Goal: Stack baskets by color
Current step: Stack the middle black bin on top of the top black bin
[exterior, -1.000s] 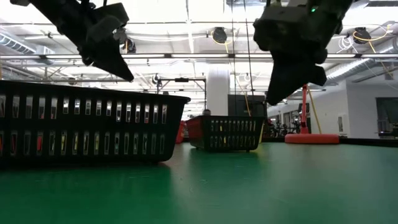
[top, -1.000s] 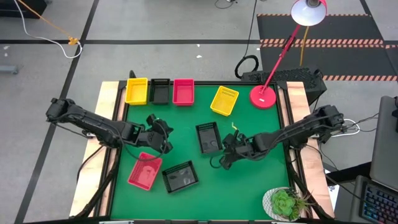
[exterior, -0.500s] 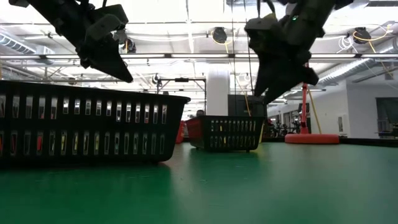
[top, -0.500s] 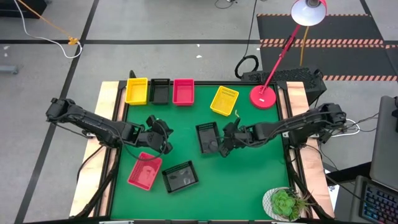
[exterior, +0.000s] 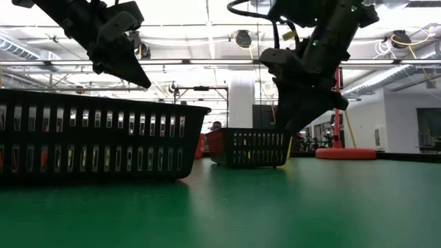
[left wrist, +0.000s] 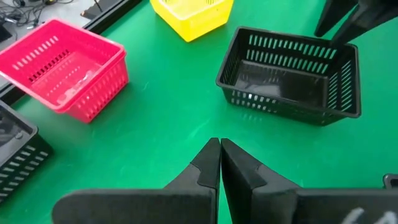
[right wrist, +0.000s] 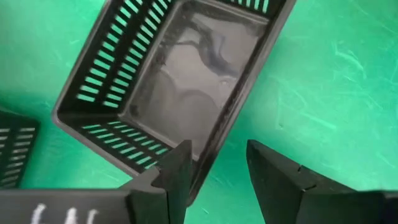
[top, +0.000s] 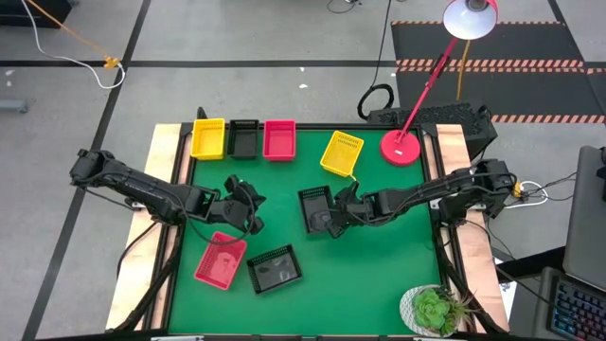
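Observation:
A black basket (top: pixel 317 208) rests on its bottom mid-table, also seen in the right wrist view (right wrist: pixel 180 74). My right gripper (right wrist: pixel 217 146) is open just above this basket's right wall, one finger over the inside and one outside. My left gripper (left wrist: pixel 219 144) hangs shut above the green mat (top: pixel 379 275), left of the basket. A yellow (top: pixel 208 137), a black (top: pixel 243 138) and a pink basket (top: pixel 278 138) line the far edge. Another yellow basket (top: pixel 342 152) sits at an angle. A pink-red basket (top: pixel 221 259) and a black one (top: pixel 275 268) sit near left.
A red lamp base (top: pixel 401 145) stands at the far right with its arm leaning over the table edge. A potted plant (top: pixel 434 308) sits at the near right corner. Wooden rails (top: pixel 170 189) border the mat on both sides.
My right gripper has moved toward the table's far side and a little down, by the right wall of the middle black basket, and has opened on the way. The baskets have stayed where they were.

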